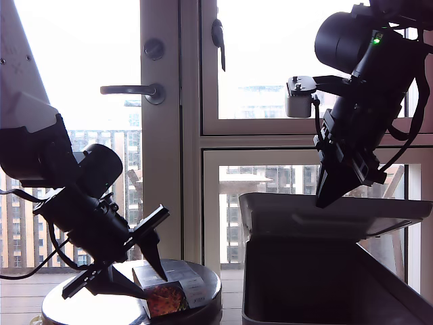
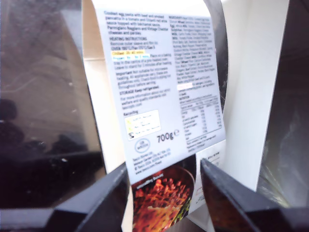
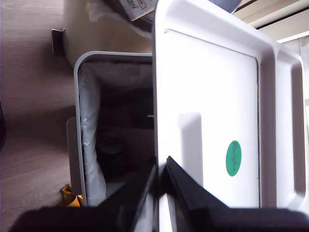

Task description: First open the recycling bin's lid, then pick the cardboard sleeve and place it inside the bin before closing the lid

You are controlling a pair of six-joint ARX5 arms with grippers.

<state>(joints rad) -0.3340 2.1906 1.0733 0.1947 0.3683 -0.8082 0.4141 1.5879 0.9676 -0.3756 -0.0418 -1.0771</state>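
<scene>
The cardboard sleeve (image 1: 172,290) lies on the round dark table (image 1: 67,308) at the exterior view's lower left. My first gripper (image 1: 154,287) is open, with its jaws on either side of the sleeve's end. The first wrist view shows the sleeve (image 2: 159,96), its white label and orange-red food picture between my first gripper's (image 2: 164,193) fingers. At the exterior view's right stands the grey recycling bin (image 1: 304,284) with its lid (image 1: 325,217) held partly raised. My second gripper (image 1: 321,202) is shut on the lid's (image 3: 207,96) front edge. The bin's (image 3: 79,121) dark inside shows beside my second gripper (image 3: 161,174).
A glass door with a lever handle (image 1: 132,90) and windows stand behind both arms. The bin holds a white liner (image 3: 91,145). On the wooden floor a pale container (image 3: 106,34) stands past the bin, and a small orange thing (image 3: 67,195) lies beside it.
</scene>
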